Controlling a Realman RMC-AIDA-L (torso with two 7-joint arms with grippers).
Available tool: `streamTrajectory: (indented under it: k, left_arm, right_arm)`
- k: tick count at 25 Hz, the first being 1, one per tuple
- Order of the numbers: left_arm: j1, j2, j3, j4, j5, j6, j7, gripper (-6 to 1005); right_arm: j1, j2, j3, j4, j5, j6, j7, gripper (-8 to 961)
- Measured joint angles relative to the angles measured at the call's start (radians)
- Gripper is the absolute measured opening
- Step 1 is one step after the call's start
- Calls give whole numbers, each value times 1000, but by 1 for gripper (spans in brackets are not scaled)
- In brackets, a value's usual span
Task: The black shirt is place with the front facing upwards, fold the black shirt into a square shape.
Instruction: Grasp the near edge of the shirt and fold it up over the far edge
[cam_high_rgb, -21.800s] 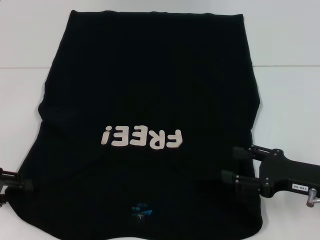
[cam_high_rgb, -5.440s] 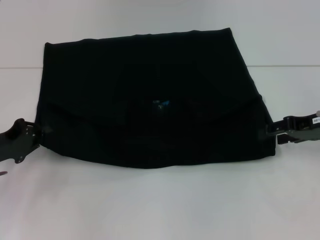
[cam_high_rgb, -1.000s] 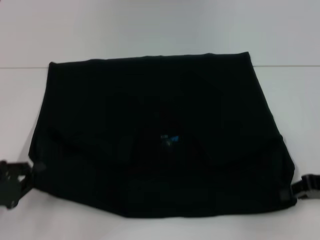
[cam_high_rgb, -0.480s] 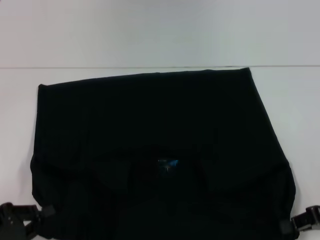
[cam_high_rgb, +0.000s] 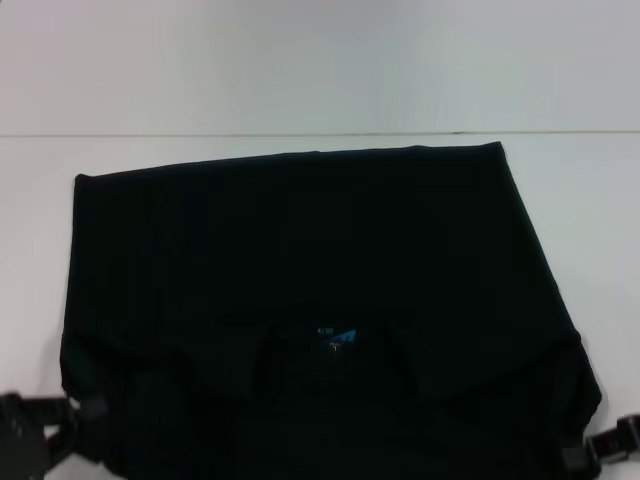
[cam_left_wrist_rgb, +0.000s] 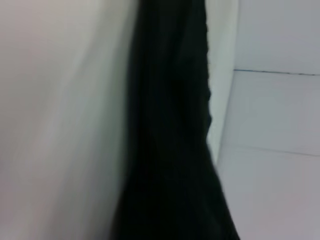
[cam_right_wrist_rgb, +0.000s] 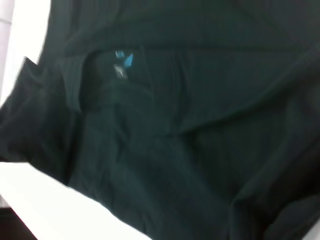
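Mid-fold: shirt (cam_high_rgb: 320, 300) lies on the table (cam_high_rgb: 300, 70), already doubled over, label (cam_high_rgb: 335, 336) up. Left gripper (cam_high_rgb: 70, 420) and right gripper (cam_high_rgb: 590, 450) each pinch a near corner. Next, probably carry both corners evenly across and release.

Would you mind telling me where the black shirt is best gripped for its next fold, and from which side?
Probably at its two near corners, each approached from its outer side. The black shirt lies as a wide rectangle, its lifted, creased near edge toward the robot. The left gripper and right gripper sit at those corners.
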Motion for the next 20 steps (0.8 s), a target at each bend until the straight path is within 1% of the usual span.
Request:
streamTrajectory:
  k: [5, 9, 10, 11, 13, 16, 19, 20]
  left_arm:
    - [-72, 1, -44, -3, -19, 6, 4, 62]
    - [-120, 4, -125, -3, -23, 5, 7, 62]
    - [-120, 4, -125, -3, -23, 5, 7, 62]
    - [-141, 2, -185, -3, -24, -27, 8, 62]
    - [-155, -2, -231, -4, -24, -57, 13, 62]
    - [-182, -11, -298, -6, -24, -93, 33, 62]
    - [-205, -20, -365, -25, -29, -131, 71, 62]
    - [-212, -22, -388, -43, -37, -154, 90, 62]
  right_arm:
    - [5, -15, 58, 3, 81, -12, 1, 58]
    - [10, -26, 92, 31, 197, -12, 8, 57]
    - [13, -30, 105, 44, 225, -5, 9, 57]
    - [16, -32, 114, 55, 243, 3, 9, 57]
    - [24, -34, 136, 81, 293, 32, 9, 56]
    - [33, -29, 152, 117, 366, 85, 3, 56]
    - [42, -14, 155, 142, 460, 146, -8, 56]
    - [46, -6, 155, 148, 492, 174, -16, 56]
